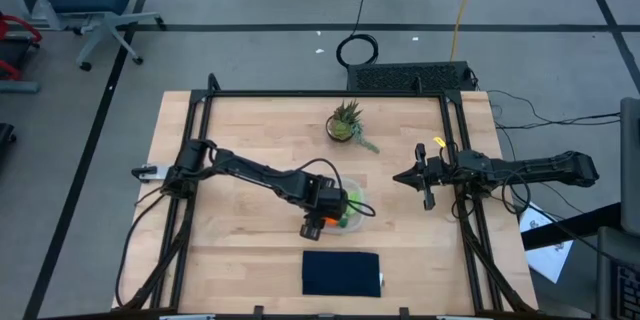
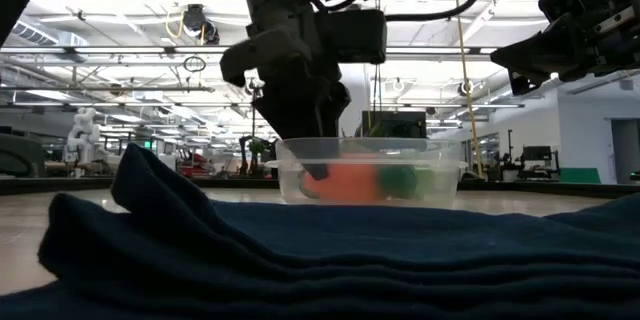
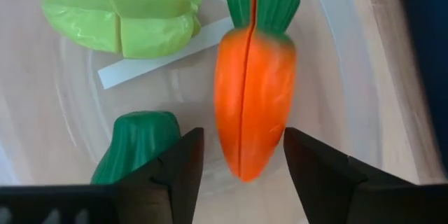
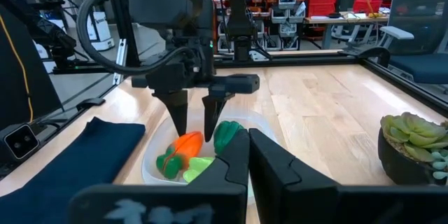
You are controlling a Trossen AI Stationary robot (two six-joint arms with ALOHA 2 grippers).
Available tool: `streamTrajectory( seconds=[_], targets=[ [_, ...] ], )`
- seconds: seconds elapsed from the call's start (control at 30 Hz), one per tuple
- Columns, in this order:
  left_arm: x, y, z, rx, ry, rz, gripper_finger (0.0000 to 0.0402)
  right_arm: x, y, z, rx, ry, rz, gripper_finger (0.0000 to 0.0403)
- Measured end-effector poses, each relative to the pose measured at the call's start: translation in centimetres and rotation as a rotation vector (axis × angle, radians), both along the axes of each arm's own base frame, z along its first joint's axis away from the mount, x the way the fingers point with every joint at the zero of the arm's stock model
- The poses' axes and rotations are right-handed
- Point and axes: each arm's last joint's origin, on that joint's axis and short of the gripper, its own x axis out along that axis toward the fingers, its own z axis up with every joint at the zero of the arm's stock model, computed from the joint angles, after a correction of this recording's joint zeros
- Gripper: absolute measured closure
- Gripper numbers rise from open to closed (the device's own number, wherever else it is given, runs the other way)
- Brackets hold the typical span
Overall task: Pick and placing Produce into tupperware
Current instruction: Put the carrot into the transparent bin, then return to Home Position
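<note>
High view. The left hand point(image 1: 318, 222), nearest the camera on its raised arm, hangs over the near-left rim of the tupperware point(image 1: 360, 196), which stands on the desk point(image 1: 240, 130) a little toward the near edge from the middle. Orange and green show inside the container beside the hand. A dark navy cloth point(image 1: 342, 272) lies flat at the near edge, just apart from the tupperware. A spiky potted plant point(image 1: 346, 123) stands toward the far edge. The right hand point(image 1: 424, 177) waits near the right edge, well apart from the container.

Low view. The cloth point(image 2: 300, 260) fills the foreground in folds. Behind it stands the tupperware point(image 2: 440, 175), clear-walled, with an orange carrot point(image 2: 350, 182) and a dark green lump point(image 2: 402, 180) seen through its side. The left hand point(image 2: 310, 155) reaches down into it from above.

Left wrist view. The left hand's fingers point(image 3: 178, 168) stand apart, released, with the carrot's point(image 3: 253, 91) pointed tip between them and untouched. The carrot lies on the container floor, green top away from the hand. The dark green lump point(image 3: 136, 147) lies just beside one finger. The yellow-green leaf piece point(image 3: 119, 14) lies farther in, beside a white strip point(image 3: 157, 57).

Right wrist view. The right hand's point(image 4: 246, 157) fingers nearly meet, holding nothing. Beyond them, the left hand point(image 4: 196, 122) stands open over the carrot point(image 4: 185, 143) in the tupperware point(image 4: 262, 124). The plant point(image 4: 413, 143) stands off to one side.
</note>
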Motion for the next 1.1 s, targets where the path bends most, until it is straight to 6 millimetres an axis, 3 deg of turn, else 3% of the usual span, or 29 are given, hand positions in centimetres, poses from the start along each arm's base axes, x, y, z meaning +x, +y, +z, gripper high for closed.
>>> streamTrajectory(
  seconds=[0.23,0.43,0.57,0.8,1.0,1.1],
  targets=[
    [0.2,0.0,2.8,0.026,0.040,0.000,0.0198,0.0,0.0,0.0,0.000,0.000,0.000,0.0403],
    [0.6,-0.1,6.5,0.045,0.034,-0.029,0.0216,0.0,0.0,0.0,0.000,0.000,0.000,0.0403],
    [0.6,-0.1,8.3,0.059,0.028,-0.070,0.0255,0.0,0.0,0.0,0.001,0.000,-0.001,0.0403],
    [0.2,0.3,10.0,0.090,0.066,-0.085,0.0389,0.0,0.0,0.0,0.003,0.000,-0.001,0.0403],
    [0.0,0.6,10.6,0.162,0.044,-0.077,0.0399,0.0,0.0,0.0,0.003,0.000,-0.001,0.0403],
    [-0.8,0.6,12.5,0.183,-0.015,-0.079,0.0400,0.0,0.0,0.0,0.003,0.000,0.000,0.0403]
  ],
)
